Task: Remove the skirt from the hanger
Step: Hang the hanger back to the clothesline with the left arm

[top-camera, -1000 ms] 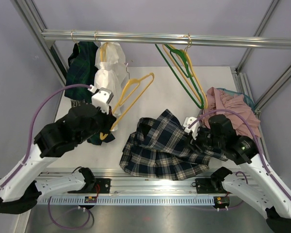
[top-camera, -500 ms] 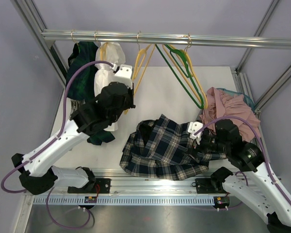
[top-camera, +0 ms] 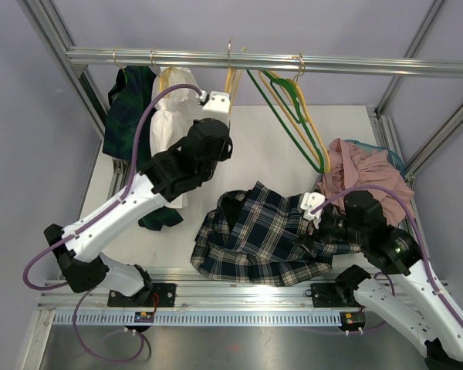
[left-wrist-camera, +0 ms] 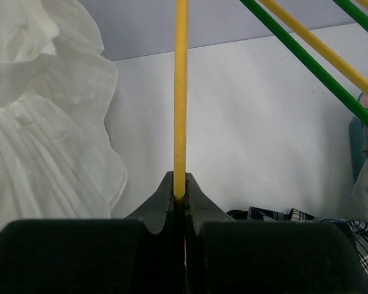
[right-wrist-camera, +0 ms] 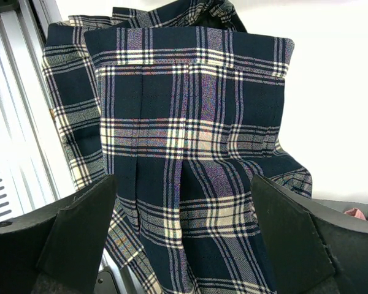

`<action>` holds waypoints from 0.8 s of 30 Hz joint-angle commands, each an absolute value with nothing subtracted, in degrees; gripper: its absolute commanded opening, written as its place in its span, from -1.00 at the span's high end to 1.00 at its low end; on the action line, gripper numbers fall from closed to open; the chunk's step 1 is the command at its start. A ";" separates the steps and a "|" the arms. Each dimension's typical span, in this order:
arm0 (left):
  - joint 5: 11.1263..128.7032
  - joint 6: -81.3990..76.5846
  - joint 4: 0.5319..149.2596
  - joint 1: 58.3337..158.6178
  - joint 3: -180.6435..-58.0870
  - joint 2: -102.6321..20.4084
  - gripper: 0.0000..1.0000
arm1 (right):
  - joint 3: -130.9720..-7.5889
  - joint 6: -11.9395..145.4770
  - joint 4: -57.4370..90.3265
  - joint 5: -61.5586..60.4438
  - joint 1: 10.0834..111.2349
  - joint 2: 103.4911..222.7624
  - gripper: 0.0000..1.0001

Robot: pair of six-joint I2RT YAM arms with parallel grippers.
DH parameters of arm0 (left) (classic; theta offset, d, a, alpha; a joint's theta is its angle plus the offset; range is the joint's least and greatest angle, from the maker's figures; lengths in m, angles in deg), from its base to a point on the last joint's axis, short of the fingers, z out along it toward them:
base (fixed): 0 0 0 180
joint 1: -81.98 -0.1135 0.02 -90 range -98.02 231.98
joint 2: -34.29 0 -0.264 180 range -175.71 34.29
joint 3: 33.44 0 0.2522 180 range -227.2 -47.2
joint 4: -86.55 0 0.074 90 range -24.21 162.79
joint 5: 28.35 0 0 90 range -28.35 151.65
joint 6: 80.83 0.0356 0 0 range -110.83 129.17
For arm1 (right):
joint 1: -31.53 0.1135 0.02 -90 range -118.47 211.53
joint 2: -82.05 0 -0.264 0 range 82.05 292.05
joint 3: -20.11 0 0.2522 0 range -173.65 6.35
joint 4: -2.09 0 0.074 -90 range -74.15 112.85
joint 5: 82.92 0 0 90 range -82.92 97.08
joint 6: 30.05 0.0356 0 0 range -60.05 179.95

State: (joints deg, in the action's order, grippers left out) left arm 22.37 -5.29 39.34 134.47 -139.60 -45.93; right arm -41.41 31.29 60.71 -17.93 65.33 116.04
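Observation:
The dark plaid skirt point(top-camera: 255, 231) lies crumpled on the white table, free of any hanger. It fills the right wrist view point(right-wrist-camera: 184, 122). My right gripper point(right-wrist-camera: 184, 180) hangs open just above it, fingers wide apart with nothing between them; from above it sits at the skirt's right edge point(top-camera: 324, 223). The bare yellow hanger point(top-camera: 231, 77) hangs up at the rail with its hook over the bar. My left gripper point(left-wrist-camera: 180, 187) is shut on the hanger's lower bar point(left-wrist-camera: 181, 92), the arm raised high point(top-camera: 224, 108).
The metal rail point(top-camera: 355, 65) also carries green and yellow hangers point(top-camera: 293, 108), a white garment point(top-camera: 174, 116) and a dark green plaid garment point(top-camera: 131, 100). A pink clothes pile point(top-camera: 366, 173) lies at the right. A dark garment point(top-camera: 158, 217) lies at the left.
My left arm has carried the yellow hanger from low over the table up to the rail. My right gripper has opened and let go of the skirt, drawing back slightly.

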 commanded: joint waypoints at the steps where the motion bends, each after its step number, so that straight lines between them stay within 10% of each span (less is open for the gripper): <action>1: 21.83 -5.33 44.23 134.19 -142.73 -48.58 1.00 | -41.90 31.65 59.27 -18.32 65.19 115.45 -0.94; 15: 25.44 -8.84 44.75 132.86 -142.12 -53.16 0.92 | -41.90 31.83 59.62 -18.41 65.19 114.57 -0.95; 24: 27.02 -10.34 44.84 132.86 -141.50 -53.07 0.53 | -41.63 31.92 59.44 -18.84 65.19 114.57 -0.95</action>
State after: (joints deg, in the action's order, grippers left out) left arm 26.28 -8.63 40.56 133.13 -139.97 -53.28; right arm -41.39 31.31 60.73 -18.00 65.33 115.04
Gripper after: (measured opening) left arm 0.223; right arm 0.973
